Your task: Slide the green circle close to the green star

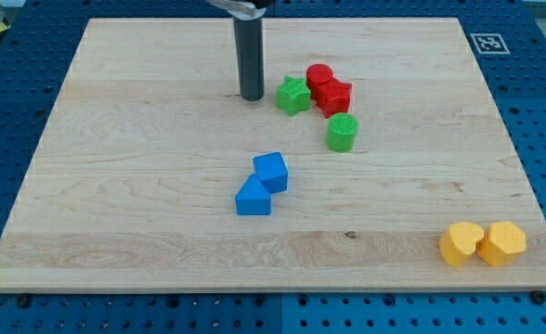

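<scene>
The green circle [342,133] sits on the wooden board, right of centre. The green star [292,96] lies up and to the left of it, a short gap apart. My tip [252,96] rests on the board just left of the green star, a small gap away. The green circle is to the lower right of my tip, beyond the star.
A red circle [319,78] and a red star [335,96] sit touching, right next to the green star. A blue cube [271,172] and a blue triangle [253,198] sit mid-board. A yellow heart [461,243] and a yellow hexagon [502,243] lie at the bottom right.
</scene>
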You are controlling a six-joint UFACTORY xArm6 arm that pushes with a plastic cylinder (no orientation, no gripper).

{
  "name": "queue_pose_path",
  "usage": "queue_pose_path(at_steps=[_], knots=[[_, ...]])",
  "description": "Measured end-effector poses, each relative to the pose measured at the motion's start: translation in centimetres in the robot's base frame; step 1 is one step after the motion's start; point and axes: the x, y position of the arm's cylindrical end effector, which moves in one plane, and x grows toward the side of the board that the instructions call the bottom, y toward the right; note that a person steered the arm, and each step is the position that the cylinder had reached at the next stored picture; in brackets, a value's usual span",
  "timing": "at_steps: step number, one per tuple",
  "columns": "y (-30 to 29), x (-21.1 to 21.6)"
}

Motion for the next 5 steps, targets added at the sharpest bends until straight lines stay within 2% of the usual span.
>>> queue_pose_path(at_steps=[3, 4, 5], knots=[[3.1, 0.7], [2.0, 2.6], [2.0, 7.8]])
